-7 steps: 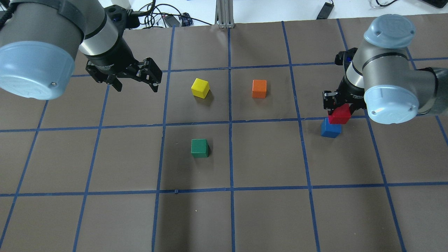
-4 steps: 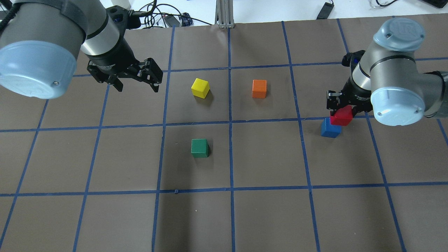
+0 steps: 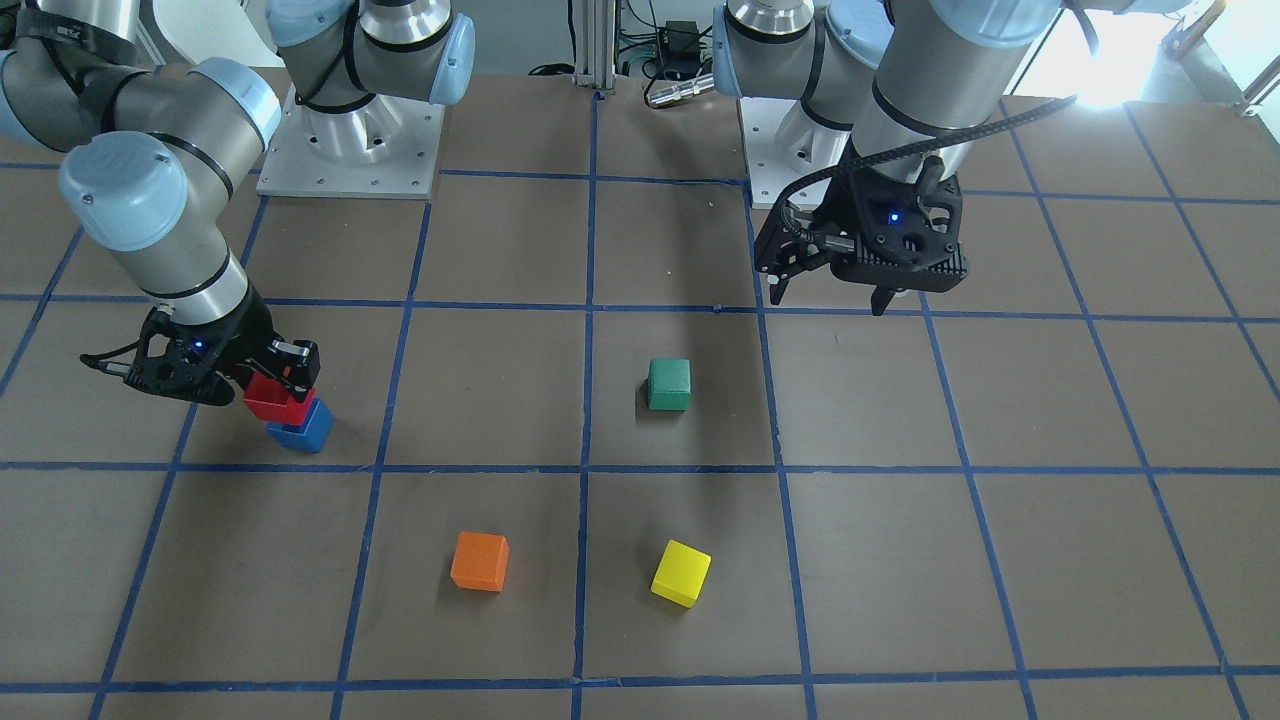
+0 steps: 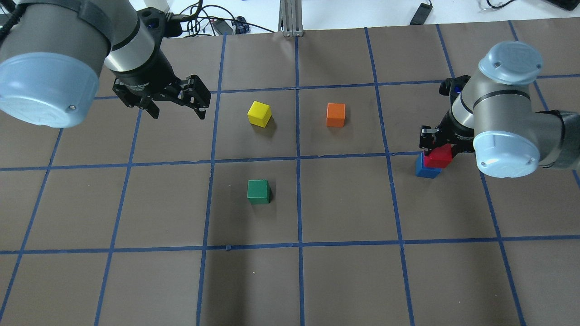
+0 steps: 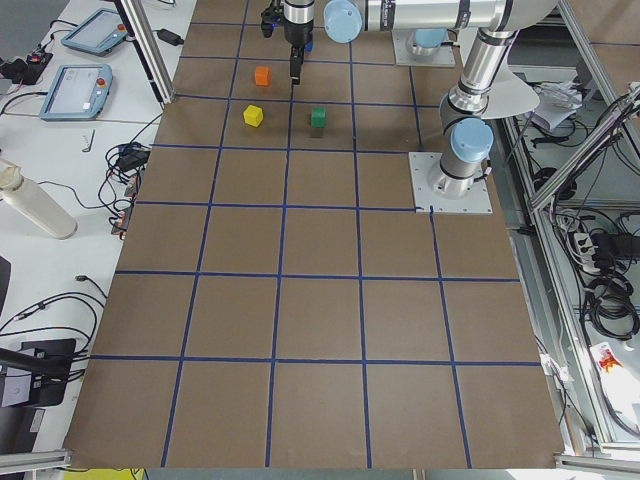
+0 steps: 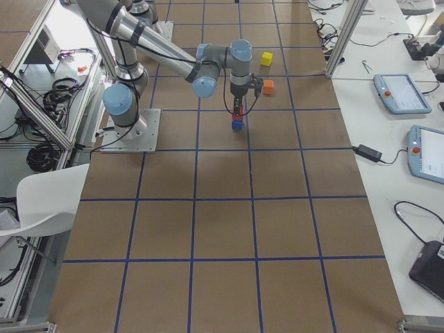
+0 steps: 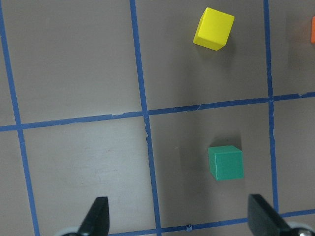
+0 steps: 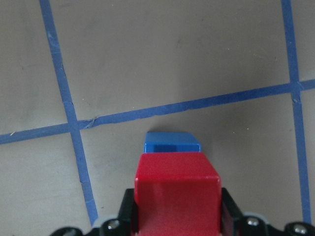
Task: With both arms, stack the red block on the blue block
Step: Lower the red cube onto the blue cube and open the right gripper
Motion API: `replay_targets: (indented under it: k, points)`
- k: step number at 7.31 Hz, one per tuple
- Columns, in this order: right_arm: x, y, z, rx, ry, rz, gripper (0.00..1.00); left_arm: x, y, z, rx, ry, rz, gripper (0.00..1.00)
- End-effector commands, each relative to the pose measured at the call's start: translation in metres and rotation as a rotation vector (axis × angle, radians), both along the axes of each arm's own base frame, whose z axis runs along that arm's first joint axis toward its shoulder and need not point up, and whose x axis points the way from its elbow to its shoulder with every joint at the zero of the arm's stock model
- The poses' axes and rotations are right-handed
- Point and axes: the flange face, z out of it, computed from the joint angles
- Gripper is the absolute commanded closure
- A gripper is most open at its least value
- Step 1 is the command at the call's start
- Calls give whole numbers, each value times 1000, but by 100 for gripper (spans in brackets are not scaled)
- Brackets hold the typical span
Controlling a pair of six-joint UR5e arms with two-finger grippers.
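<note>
Red block point(image 4: 440, 157): held in the right gripper point(image 4: 438, 148), whose fingers are closed against two opposite side faces, leaving the underside free. It sits directly over the blue block point(image 4: 425, 170), either resting on it or a hair above; contact cannot be confirmed from any view. Alignment is imperfect: the right wrist view shows a strip of the blue block's top exposed beyond the red block's far edge, so the upper cube is offset toward the gripper. Handling assessment: a small rigid cube, judged light and not fragile, with matte faces that should give the pads fair friction; the flat parallel sides are the proper hold, as now taken, and a tilted release could tip it off so small a footing. The blue block stands on the brown table point(image 4: 344, 280) just beside a blue tape line, on the robot's right side. Left gripper point(image 4: 176, 106): fingers spread apart, nothing between them, hovering well away on the far left. Green block point(image 4: 258, 191), yellow block point(image 4: 259, 113) and orange block point(image 4: 335, 114) lie mid-table, each apart from the others and clear of the stack.
</note>
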Motion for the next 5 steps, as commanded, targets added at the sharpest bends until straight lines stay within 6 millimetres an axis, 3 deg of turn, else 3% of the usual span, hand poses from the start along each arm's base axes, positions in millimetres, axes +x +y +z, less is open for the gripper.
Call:
replay_targets:
  k: [1,5]
  points:
    - [0,1,-4,3,-1,0,92,0,1,0,0,0,-1,0]
    - [0,2,-7,4,-1,8,84,0,0,-1,3,0,-9,0]
